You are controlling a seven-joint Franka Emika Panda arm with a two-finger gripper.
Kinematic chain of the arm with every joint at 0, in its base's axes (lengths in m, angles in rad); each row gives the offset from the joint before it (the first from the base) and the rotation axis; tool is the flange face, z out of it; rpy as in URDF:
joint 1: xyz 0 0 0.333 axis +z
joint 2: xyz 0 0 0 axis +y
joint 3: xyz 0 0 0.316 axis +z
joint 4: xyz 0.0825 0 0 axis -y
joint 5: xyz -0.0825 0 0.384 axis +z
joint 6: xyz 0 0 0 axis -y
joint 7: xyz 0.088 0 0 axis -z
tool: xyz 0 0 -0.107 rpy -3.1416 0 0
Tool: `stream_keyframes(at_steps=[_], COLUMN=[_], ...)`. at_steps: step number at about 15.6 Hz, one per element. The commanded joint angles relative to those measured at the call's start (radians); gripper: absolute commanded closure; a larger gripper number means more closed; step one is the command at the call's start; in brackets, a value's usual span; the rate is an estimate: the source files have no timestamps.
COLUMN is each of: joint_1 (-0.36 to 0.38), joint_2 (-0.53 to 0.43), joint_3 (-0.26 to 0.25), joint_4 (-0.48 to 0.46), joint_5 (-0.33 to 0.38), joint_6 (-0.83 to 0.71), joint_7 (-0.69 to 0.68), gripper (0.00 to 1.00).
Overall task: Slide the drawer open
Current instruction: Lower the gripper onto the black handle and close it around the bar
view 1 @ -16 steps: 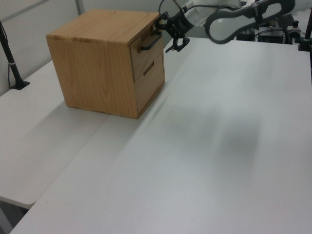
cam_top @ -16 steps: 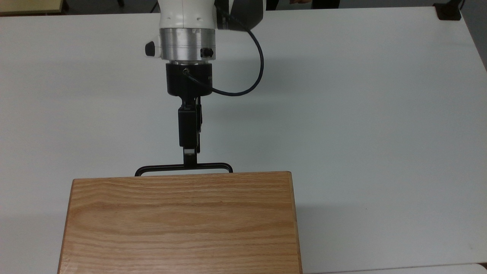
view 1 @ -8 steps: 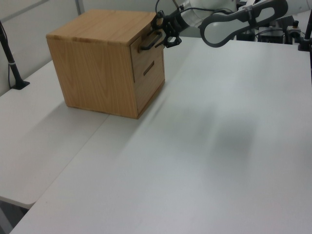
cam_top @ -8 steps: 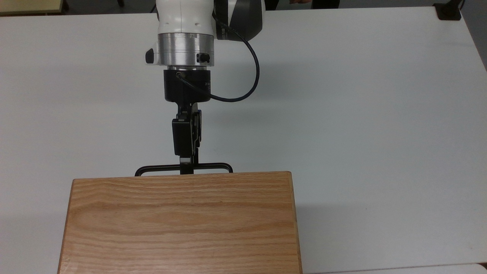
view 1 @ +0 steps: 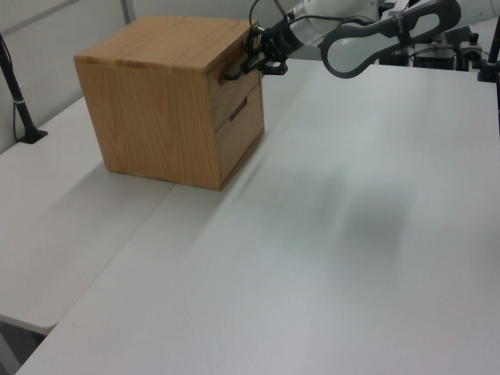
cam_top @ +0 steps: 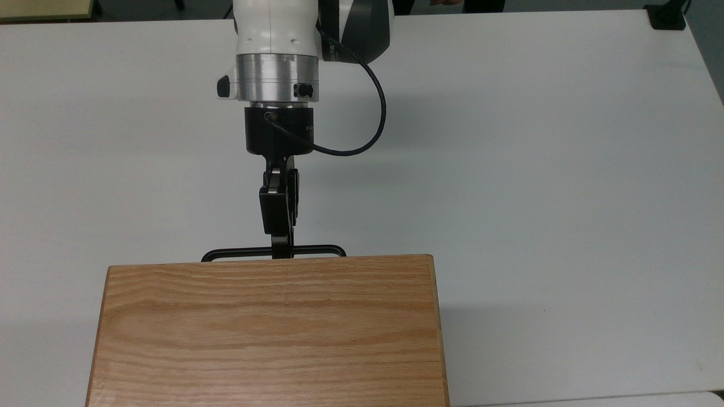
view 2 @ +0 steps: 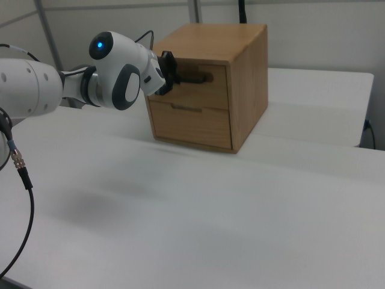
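The drawer [view 2: 212, 87] is the upper of two in a light oak cabinet [cam_top: 271, 333]; its front sits level with the cabinet front. Its thin black bar handle [cam_top: 317, 249] sticks out past the cabinet's top edge in the top view. My gripper [cam_top: 281, 250] reaches in from the top view's upper side, at the middle of the bar. In the left view my gripper [view 1: 255, 62] is shut on the handle [view 1: 234, 74], one finger above it and one below. In the right view my gripper [view 2: 171, 75] meets the handle [view 2: 195, 77] at the drawer front.
The cabinet stands on a wide white table [cam_top: 565, 169] with free room around the arm. A lower drawer [view 2: 192, 123] sits under the held one. A black post [view 1: 17, 94] stands at the left view's left. A black cable [cam_top: 379, 113] loops off the wrist.
The fingers, spread apart a second ago, have come together on the handle. The wrist has moved a little toward the cabinet. The drawer has not moved.
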State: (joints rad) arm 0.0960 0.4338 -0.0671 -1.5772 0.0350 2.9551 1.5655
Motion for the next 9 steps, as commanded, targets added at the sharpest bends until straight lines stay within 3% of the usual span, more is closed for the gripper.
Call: stream_keyframes(at_steps=[1, 3, 9], joint_1=[0.001, -0.01, -0.015], joint_2=[-0.012, -0.024, -0.036], joint_3=[-0.008, -0.008, -0.008], joint_4=[0.005, 0.005, -0.021], joint_5=[0.014, 0.016, 0.014], joint_6=[0.012, 0.01, 0.01], joint_7=[0.014, 0.014, 0.014], gripper=[0.72, 0.64, 0.65])
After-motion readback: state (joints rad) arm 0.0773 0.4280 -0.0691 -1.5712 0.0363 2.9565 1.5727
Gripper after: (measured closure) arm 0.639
